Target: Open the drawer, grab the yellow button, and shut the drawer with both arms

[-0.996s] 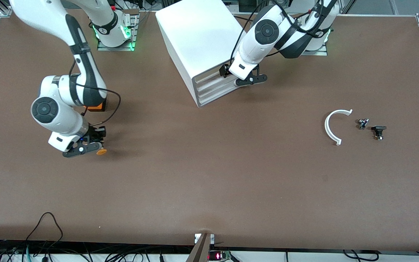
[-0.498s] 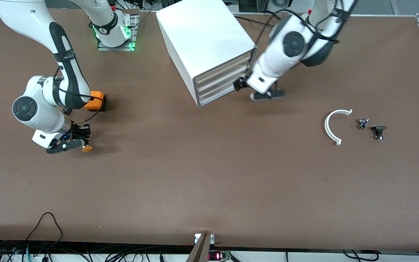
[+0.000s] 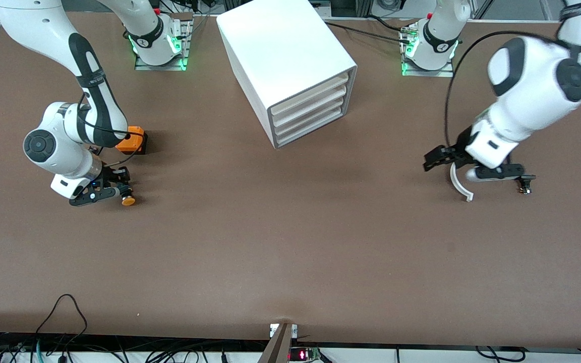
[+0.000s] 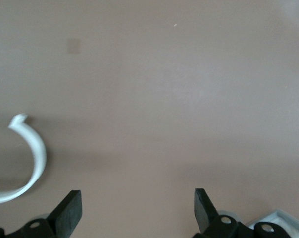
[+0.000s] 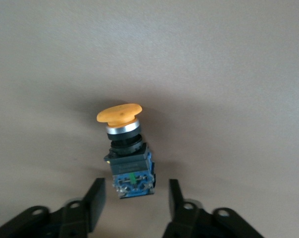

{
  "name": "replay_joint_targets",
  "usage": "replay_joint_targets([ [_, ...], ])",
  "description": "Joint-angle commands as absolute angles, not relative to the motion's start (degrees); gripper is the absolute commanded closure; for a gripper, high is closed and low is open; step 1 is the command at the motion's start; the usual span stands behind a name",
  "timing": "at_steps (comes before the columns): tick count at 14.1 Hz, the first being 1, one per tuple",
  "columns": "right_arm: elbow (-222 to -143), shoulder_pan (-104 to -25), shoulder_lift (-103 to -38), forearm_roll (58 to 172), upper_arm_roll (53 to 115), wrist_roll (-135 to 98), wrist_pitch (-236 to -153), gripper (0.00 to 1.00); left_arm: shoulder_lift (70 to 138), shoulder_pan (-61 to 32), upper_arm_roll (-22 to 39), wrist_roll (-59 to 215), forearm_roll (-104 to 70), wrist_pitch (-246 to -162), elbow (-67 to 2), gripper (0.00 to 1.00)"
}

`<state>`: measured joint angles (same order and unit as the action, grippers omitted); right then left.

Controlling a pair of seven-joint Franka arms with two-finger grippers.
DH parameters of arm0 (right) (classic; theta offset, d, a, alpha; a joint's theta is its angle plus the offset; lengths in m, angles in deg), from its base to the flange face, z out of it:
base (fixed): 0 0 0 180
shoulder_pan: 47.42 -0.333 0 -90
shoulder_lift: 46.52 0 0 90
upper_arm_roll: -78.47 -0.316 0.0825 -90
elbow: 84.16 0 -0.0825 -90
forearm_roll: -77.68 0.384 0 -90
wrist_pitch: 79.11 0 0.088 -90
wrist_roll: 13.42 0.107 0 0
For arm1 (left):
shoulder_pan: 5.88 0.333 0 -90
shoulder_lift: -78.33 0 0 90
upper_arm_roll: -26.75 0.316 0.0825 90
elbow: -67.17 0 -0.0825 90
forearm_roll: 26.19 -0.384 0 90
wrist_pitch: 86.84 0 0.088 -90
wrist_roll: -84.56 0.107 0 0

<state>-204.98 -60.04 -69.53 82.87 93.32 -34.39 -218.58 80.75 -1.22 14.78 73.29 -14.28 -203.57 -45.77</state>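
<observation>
The right gripper (image 3: 111, 193) stands parted around the small orange-capped black-bodied push button (image 3: 127, 199) on the brown table beside the orange cube (image 3: 133, 140), which could roll if nudged, while the left gripper (image 3: 472, 169) hangs open over the white curved plastic strip (image 3: 458, 185).

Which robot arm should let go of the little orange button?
The right one. The button sits between the right gripper's parted fingers, on the table. The left gripper hangs open beside the white curved piece.
</observation>
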Motion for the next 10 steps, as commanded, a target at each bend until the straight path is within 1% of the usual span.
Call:
replay_joint_targets([
  [1,-200.0,-58.8,-66.8,88.1,90.8,-35.6,-209.1,0.00,79.5,-2.4,17.5,75.3,-22.8,-190.5,-36.8,0.00],
  [3,-194.1,-58.8,-66.8,88.3,90.7,-35.3,-202.2,0.00,78.6,-2.6,18.0,77.5,-27.0,-186.6,-34.5,0.00],
  [6,-186.2,-58.9,-66.7,88.2,89.5,-29.1,-193.6,0.00,76.8,-2.6,19.9,79.7,-27.2,-181.8,-33.7,0.00],
  [8,-181.8,-58.9,-66.5,88.3,88.1,-25.6,-188.8,0.00,76.5,-2.5,20.0,79.8,-28.3,-181.4,-33.6,0.00],
  [10,-179.8,-58.9,-65.3,88.2,86.8,-22.7,-186.4,0.00,76.5,-2.2,19.5,79.3,-28.8,-181.3,-33.6,0.00],
])
